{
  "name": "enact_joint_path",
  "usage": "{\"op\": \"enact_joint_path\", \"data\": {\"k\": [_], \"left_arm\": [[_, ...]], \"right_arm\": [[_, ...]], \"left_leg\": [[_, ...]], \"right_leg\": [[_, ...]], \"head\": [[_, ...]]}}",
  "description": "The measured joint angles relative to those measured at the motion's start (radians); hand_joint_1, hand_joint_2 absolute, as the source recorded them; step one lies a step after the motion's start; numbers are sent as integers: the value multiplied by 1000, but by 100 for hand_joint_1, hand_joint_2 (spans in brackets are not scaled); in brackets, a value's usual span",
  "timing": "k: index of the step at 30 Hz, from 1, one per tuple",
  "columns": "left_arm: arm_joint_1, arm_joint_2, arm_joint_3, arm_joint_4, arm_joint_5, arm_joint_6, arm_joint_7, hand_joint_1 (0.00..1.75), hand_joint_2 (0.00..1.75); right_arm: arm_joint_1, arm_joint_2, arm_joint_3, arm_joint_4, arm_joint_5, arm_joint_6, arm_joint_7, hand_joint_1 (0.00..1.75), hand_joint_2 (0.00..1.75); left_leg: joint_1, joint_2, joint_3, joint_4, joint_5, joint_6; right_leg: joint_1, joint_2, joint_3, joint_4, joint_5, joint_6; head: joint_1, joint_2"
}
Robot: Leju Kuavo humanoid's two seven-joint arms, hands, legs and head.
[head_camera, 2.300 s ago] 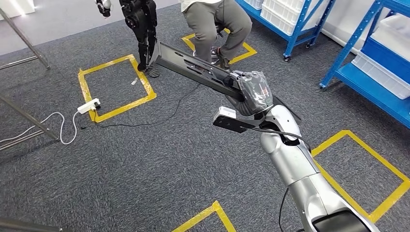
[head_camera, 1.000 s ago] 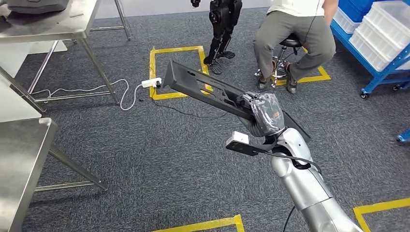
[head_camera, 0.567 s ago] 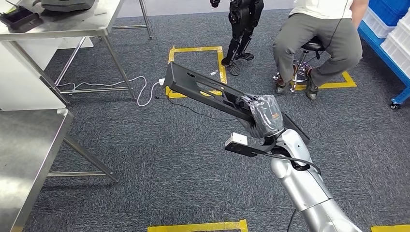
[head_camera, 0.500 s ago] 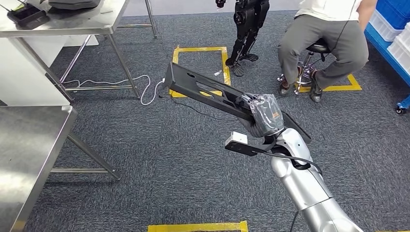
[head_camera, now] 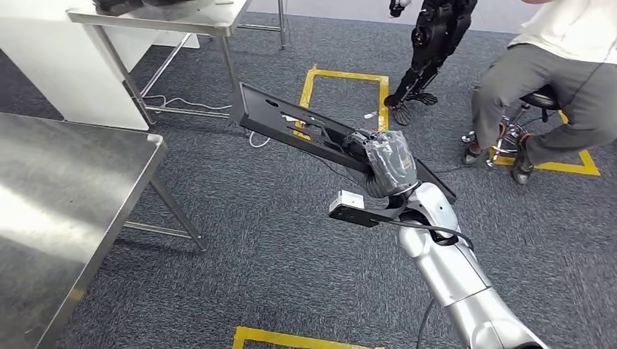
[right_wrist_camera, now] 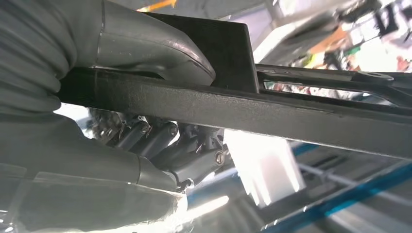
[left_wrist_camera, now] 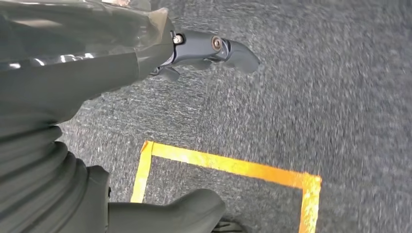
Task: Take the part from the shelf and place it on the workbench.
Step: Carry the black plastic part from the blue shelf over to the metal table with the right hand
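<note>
The right hand (head_camera: pixel 388 163) clamps the long black slotted part (head_camera: pixel 291 127), held out over the carpet, near the steel workbench (head_camera: pixel 65 189). Left hand (left_wrist_camera: pixel 73 58): open and empty.

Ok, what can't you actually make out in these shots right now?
- Part: head view, its gripped section is hidden behind the right hand.
- Workbench: head view, cut off by the left and bottom edges.
- Seated person: head view, cut off by the top and right edges.
- Left hand: left wrist view, close and blurred, but seen open and empty.
- Background: right wrist view, blurred and overexposed.
</note>
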State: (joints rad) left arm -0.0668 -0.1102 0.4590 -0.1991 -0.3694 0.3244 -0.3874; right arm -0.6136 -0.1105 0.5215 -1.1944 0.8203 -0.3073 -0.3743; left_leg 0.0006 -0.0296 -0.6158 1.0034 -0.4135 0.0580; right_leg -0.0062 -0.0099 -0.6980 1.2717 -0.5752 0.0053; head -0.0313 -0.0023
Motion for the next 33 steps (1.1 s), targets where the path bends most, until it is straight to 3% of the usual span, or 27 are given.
{"op": "enact_joint_path", "data": {"k": [1, 2, 3, 5, 7, 9, 10, 12, 14, 16, 17, 18, 20, 22, 25, 27, 29, 30, 31, 32, 33], "left_arm": [[1, 0, 0, 0, 0, -2, 0, 0, 175], [2, 0, 1, 0, 0, -4, 0, 0, 175], [3, -1, 1, 0, -1, -5, 0, 0, 175], [5, -2, 2, 0, -3, -8, -2, 0, 175], [5, -2, 4, 0, -5, -9, -6, 0, 175], [9, -1, 6, 0, -6, -10, -8, 0, 175], [12, -2, 6, 0, -6, -11, -9, 0, 175], [13, -3, 7, 0, -6, -13, -10, 0, 175], [11, -4, 7, 0, -6, -14, -11, 0, 175], [10, -6, 7, 0, -7, -14, -11, 0, 175], [11, -6, 7, 0, -8, -13, -10, 0, 175], [12, -7, 7, 0, -8, -12, -9, 0, 175], [11, -6, 7, 0, -8, -10, -8, 0, 175], [7, -5, 7, 0, -8, -8, -7, 0, 175], [8, -5, 7, 0, -8, -7, -6, 0, 175], [9, -6, 7, 0, -8, -7, -5, 0, 175], [5, -6, 7, 0, -8, -6, -4, 0, 175], [3, -6, 8, 0, -8, -7, -4, 0, 175], [2, -7, 8, 0, -8, -8, -4, 0, 175], [3, -7, 8, 0, -9, -9, -4, 0, 175], [4, -8, 8, 0, -9, -10, -4, 0, 175]], "right_arm": [[4, -2, 2, 3, 0, 0, 1, 171, 175], [7, -2, 3, 5, 0, 0, 2, 171, 175], [8, -2, 3, 7, 0, -1, 2, 171, 175], [7, -3, 4, 8, 0, -1, 3, 171, 175], [7, -1, 5, 9, 1, -1, 3, 171, 175], [8, 1, 7, 10, 2, -2, 4, 171, 175], [7, 2, 8, 10, 2, -2, 5, 171, 175], [4, 4, 8, 9, 3, -2, 7, 171, 175], [4, 4, 7, 9, 3, -2, 8, 171, 175], [7, 3, 7, 10, 3, -2, 9, 171, 175], [8, 3, 7, 10, 3, -2, 10, 171, 175], [9, 3, 7, 11, 3, -2, 11, 171, 175], [7, 3, 7, 10, 3, -2, 11, 171, 175], [5, 1, 6, 10, 3, -2, 12, 171, 175], [4, 1, 6, 9, 3, -2, 12, 171, 175], [2, 0, 5, 8, 3, -2, 12, 171, 175], [4, -5, 5, 8, 3, -2, 13, 171, 175], [7, -7, 5, 9, 3, -2, 13, 171, 175], [11, -10, 5, 10, 4, -2, 13, 171, 175], [14, -12, 5, 11, 4, -2, 14, 171, 175], [15, -13, 4, 12, 5, -2, 14, 171, 175]], "left_leg": [[0, -15, 0, 1, 0, 0], [1, -31, 0, 2, -1, -1], [2, -44, 1, 4, -2, -3], [2, -68, -3, 13, -7, -12], [2, -85, -11, 19, -8, -23], [5, -99, -15, 19, -7, -32], [6, -94, -18, 24, -11, -36], [5, -49, -44, 77, -44, -45], [6, 3, -104, 200, -101, -52], [9, 19, -156, 293, -128, -55], [10, 22, -157, 289, -114, -54], [10, 28, -137, 248, -87, -52], [3, 61, -66, 115, -30, -42], [-7, 86, -26, 38, -11, -32], [-10, 62, -19, 20, -8, -19], [-3, 42, -9, 6, 0, -8], [1, 21, -5, 1, 4, -2], [2, 8, -5, 1, 5, 0], [2, -7, -5, 1, 5, 0], [2, -22, -5, 2, 4, 0], [3, -37, -4, 3, 4, -2]], "right_leg": [[-2, 3, -15, 22, -2, 5], [-5, 5, -11, 4, 13, 14], [-8, 9, 12, -51, 41, 24], [-17, 39, 72, -183, 94, 39], [-19, 60, 99, -238, 114, 35], [-15, 47, 102, -238, 116, 23], [-15, 39, 103, -240, 117, 18], [-18, 21, 109, -245, 118, 3], [-12, 0, 112, -245, 114, -8], [-7, -23, 113, -245, 111, -13], [-6, -35, 114, -245, 110, -15], [-4, -46, 115, -245, 109, -16], [1, -65, 119, -245, 105, -15], [6, -83, 122, -245, 100, -8], [10, -104, 126, -245, 93, 4], [9, -69, 109, -202, 69, 7], [3, -19, 54, -87, 21, 3], [1, -7, 21, -24, 0, 2], [-1, -2, -2, 18, -10, 5], [-4, 1, -11, 25, -5, 12], [-7, 4, 0, -5, 14, 22]], "head": [[0, 0], [0, 0], [0, 0], [1, 0], [1, 0], [1, 0], [0, 0], [-7, 0], [-13, 0], [-13, 0], [-13, 0], [-13, 0], [-13, 0], [-12, 0], [-10, 0], [-8, 0], [-5, 0], [-3, 0], [-2, 0], [-2, 0], [-1, 0]]}}
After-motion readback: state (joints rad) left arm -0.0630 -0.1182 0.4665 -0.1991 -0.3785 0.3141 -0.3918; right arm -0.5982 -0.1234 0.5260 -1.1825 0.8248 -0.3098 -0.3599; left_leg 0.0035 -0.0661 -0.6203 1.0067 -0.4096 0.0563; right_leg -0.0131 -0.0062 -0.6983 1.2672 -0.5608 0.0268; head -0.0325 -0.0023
